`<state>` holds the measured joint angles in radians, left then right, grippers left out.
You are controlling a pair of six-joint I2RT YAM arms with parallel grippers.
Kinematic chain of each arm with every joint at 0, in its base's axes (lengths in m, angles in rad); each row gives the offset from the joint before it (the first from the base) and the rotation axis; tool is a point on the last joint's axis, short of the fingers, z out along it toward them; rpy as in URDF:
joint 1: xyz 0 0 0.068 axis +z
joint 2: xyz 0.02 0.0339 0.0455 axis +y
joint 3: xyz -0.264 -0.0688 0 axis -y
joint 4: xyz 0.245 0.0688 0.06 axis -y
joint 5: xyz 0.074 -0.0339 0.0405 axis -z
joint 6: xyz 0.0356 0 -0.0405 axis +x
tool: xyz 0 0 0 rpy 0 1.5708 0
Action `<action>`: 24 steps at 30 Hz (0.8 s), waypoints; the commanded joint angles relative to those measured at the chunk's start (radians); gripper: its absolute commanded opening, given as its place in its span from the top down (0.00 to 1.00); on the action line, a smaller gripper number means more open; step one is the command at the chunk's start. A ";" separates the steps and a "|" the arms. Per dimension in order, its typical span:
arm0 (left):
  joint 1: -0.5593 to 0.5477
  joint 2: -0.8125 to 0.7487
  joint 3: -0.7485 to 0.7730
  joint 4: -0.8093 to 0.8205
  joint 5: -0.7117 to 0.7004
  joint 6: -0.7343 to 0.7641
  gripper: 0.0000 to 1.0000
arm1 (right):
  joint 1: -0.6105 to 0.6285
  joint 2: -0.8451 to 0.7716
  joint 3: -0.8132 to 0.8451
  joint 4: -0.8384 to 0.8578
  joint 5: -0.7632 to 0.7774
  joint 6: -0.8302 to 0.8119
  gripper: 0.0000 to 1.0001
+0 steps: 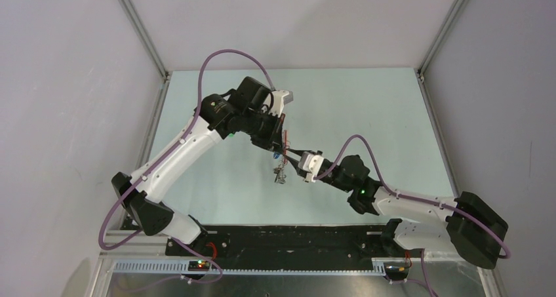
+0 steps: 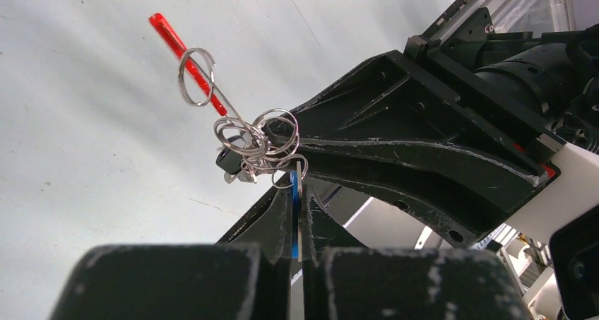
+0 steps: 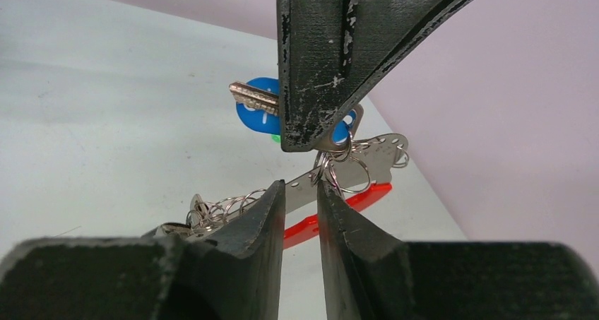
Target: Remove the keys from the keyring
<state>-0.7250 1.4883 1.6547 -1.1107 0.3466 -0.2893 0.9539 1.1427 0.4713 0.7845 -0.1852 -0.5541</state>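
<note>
Small silvery metal keys [image 3: 253, 108] with blue and black plastic tags hang in the air over the middle of the pale, matte worktop [image 1: 367, 113], held up between the two arms and not resting on anything. The left gripper [image 2: 295, 200] has its jaws together on the blue-tagged key, pinching it flat by the tag and blade. The right gripper [image 3: 300, 193] comes in from the near right, its jaws close together with a narrow gap; I cannot tell whether they pinch anything. Thin silvery wire forms the keyring [image 2: 196, 74], which carries a curved bright red plastic strap [image 2: 169, 37] sticking out to the far side. Between ring and keys sits a tangle of small split rings [image 2: 258, 140]. A flat silvery plate [image 3: 385, 150] with small holes along its edge hangs beside them. I judge the bunch light and hard, but loose and swinging: smooth metal will slip and the rings will twist round each other. The flat key blades and plastic tags look like the surest places to grip, since the round wire offers little to bite on. Freeing a key probably calls for a firm pinch on one coil while the key slides along it.
</note>
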 commanded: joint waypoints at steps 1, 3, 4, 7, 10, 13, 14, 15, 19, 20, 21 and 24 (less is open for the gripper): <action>0.002 -0.038 -0.002 0.010 0.041 -0.011 1.00 | 0.002 -0.032 -0.009 0.064 0.040 0.000 0.71; 0.002 -0.038 -0.003 0.010 0.040 -0.010 1.00 | 0.001 -0.037 -0.010 0.057 0.042 0.000 0.70; 0.001 -0.037 -0.004 0.010 0.042 -0.010 1.00 | 0.000 -0.040 -0.010 0.057 0.037 0.001 0.70; 0.001 -0.031 -0.004 0.009 0.047 -0.008 1.00 | 0.001 -0.045 -0.010 0.060 0.026 0.005 0.73; -0.002 -0.028 -0.003 0.010 0.050 -0.008 1.00 | 0.000 -0.050 -0.010 0.057 0.019 0.005 0.77; -0.004 -0.025 0.002 0.011 0.054 -0.009 1.00 | 0.000 -0.051 -0.010 0.055 0.011 0.005 0.82; -0.005 -0.025 0.002 0.010 0.054 -0.010 1.00 | 0.000 -0.052 -0.010 0.055 0.008 0.005 0.83; -0.005 -0.024 0.004 0.010 0.058 -0.009 1.00 | 0.000 -0.052 -0.010 0.056 0.007 0.007 0.86; -0.011 -0.019 0.008 0.010 0.062 -0.010 1.00 | 0.002 -0.049 -0.010 0.058 0.007 0.012 0.91; -0.012 -0.018 0.009 0.010 0.063 -0.010 1.00 | 0.001 -0.048 -0.010 0.059 0.004 0.014 0.92; -0.013 -0.017 0.010 0.010 0.063 -0.009 1.00 | 0.001 -0.042 -0.010 0.070 0.006 0.023 0.98; -0.017 -0.012 0.013 0.009 0.062 -0.005 1.00 | 0.013 -0.003 -0.010 0.153 0.117 0.090 1.00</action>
<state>-0.7330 1.4883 1.6482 -1.1103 0.3733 -0.2890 0.9539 1.1133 0.4595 0.7994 -0.1680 -0.5350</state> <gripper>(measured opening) 0.023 0.010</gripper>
